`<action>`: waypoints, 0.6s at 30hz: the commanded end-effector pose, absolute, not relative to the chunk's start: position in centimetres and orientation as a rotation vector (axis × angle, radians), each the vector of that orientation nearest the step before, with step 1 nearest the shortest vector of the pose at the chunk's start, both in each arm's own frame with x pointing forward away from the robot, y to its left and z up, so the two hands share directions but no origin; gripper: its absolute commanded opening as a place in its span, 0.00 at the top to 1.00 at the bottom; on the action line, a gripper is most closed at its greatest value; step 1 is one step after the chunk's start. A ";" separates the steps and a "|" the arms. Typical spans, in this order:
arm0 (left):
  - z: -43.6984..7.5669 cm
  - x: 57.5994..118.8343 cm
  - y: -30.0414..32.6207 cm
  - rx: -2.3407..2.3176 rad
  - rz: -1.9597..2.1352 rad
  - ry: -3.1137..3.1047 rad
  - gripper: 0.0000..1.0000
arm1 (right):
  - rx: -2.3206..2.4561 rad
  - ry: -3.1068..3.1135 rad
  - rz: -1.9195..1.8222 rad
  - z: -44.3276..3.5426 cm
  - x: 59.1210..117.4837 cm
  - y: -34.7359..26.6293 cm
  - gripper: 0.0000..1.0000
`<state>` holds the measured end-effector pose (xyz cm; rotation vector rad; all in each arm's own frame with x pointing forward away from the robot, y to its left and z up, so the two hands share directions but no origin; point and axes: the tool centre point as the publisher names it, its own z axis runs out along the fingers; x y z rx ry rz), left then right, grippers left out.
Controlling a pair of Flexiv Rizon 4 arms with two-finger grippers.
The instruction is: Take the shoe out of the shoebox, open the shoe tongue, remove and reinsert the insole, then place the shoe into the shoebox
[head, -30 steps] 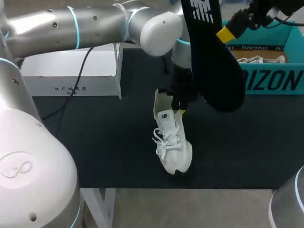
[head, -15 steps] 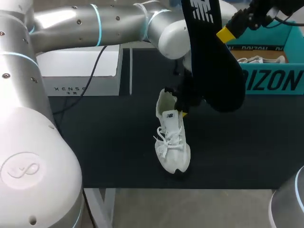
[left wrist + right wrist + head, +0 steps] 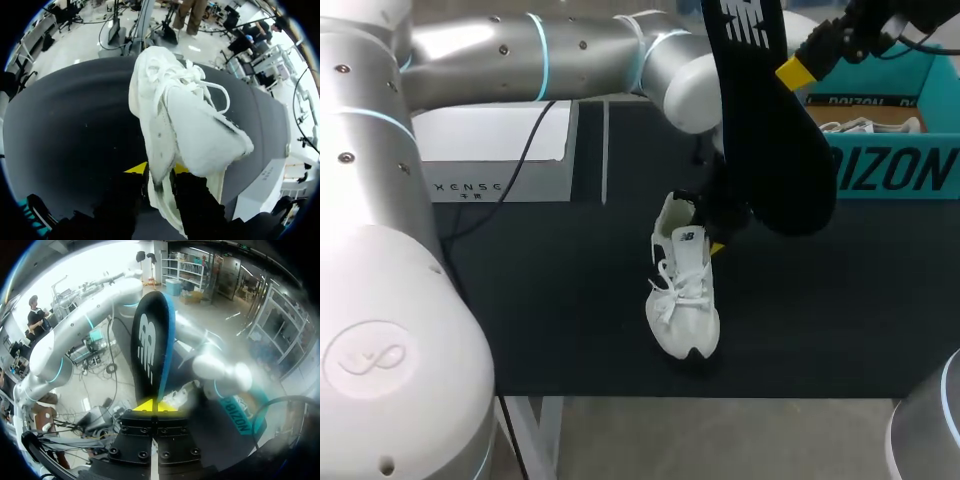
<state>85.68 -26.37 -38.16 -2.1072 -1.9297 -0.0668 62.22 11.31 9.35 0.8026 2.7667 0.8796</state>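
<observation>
Head view: the white shoe (image 3: 684, 290) sits on the black table (image 3: 520, 300) near its front edge, toe toward that edge and heel toward the back. My left arm comes in across the top and drops to the heel, where the left pincer (image 3: 705, 228) meets the shoe's back rim. In the left wrist view the shoe (image 3: 185, 125) stretches straight ahead of that pincer (image 3: 159, 172), laces and toe farthest out. The heel wall runs between the two dark fingers (image 3: 192, 192), which are opening, so the pincer is letting go of the rim. I cannot tell whether the toe rests on the table or hangs just above it. The black insole (image 3: 765, 130) is held well above the shoe by my right pincer (image 3: 800, 65), tilted, with its lower end over the left pincer. In the right wrist view the right pincer (image 3: 154, 406) is squeezed almost together on the insole's (image 3: 150, 350) near end, and the rest stands up ahead of it. The teal shoebox (image 3: 920, 170) is at the table's back right with a second white shoe (image 3: 865, 125) inside, and a white box (image 3: 490, 150) is at the back left.
</observation>
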 end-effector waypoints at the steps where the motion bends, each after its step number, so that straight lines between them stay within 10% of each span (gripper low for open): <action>1: -36.4 85.4 -25.3 -2.169 0.040 -2.015 0.00 | 0.806 2.769 0.875 9.5 62.3 11.4 1.00; 18: -27.3 87.0 -20.7 -2.459 1.184 -2.630 0.00 | 0.806 2.769 0.875 9.5 62.3 11.4 1.00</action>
